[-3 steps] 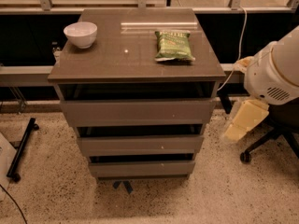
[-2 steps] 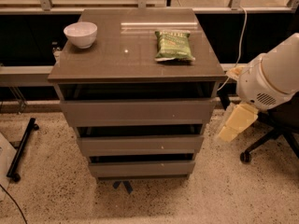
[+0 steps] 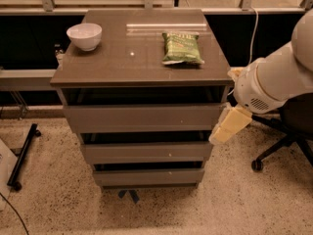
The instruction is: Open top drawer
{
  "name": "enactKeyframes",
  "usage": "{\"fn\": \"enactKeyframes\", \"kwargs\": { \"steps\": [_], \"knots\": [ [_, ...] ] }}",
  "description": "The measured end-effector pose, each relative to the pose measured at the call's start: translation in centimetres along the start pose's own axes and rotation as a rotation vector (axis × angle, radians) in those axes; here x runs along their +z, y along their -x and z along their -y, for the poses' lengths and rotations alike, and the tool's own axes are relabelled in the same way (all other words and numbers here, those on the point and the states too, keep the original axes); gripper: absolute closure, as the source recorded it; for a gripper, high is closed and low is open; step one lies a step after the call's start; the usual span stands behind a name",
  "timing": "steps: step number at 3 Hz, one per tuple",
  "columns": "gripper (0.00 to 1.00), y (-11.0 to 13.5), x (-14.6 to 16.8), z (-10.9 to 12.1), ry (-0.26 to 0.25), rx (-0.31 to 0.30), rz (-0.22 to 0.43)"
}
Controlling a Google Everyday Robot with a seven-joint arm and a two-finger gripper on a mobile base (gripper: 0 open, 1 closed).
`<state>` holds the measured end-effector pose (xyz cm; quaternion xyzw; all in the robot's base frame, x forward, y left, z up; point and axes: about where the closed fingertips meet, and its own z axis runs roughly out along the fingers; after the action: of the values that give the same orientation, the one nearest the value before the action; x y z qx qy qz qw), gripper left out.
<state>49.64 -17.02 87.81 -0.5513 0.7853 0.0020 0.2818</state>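
The top drawer (image 3: 144, 117) is the tallest grey-brown front of the cabinet, just under the tabletop (image 3: 122, 65), with a dark gap above it. Two shorter fronts sit below it (image 3: 146, 152) (image 3: 149, 176). My gripper (image 3: 229, 126) is cream-coloured and hangs from the white arm (image 3: 274, 80) at the cabinet's right side. Its tip is level with the top drawer's lower right corner, close to it. I cannot tell whether it touches.
A white bowl (image 3: 84, 35) and a green chip bag (image 3: 182, 48) lie on the cabinet top. A black office chair base (image 3: 276, 148) stands at the right. A black stand leg (image 3: 22, 155) lies on the speckled floor at the left.
My arm and gripper have moved left and slightly down, closer to the right edge of the cabinet. The drawers, bowl and bag have not moved.
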Motion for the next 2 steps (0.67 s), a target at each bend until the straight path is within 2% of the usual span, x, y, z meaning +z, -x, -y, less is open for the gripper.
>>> {"fn": "enactKeyframes", "kwargs": {
  "steps": [1,2],
  "knots": [
    [0.0,0.5,1.9,1.1,-0.035,0.034,0.049],
    [0.0,0.1,5.3,1.9,-0.051,0.108,0.106]
  ]
}}
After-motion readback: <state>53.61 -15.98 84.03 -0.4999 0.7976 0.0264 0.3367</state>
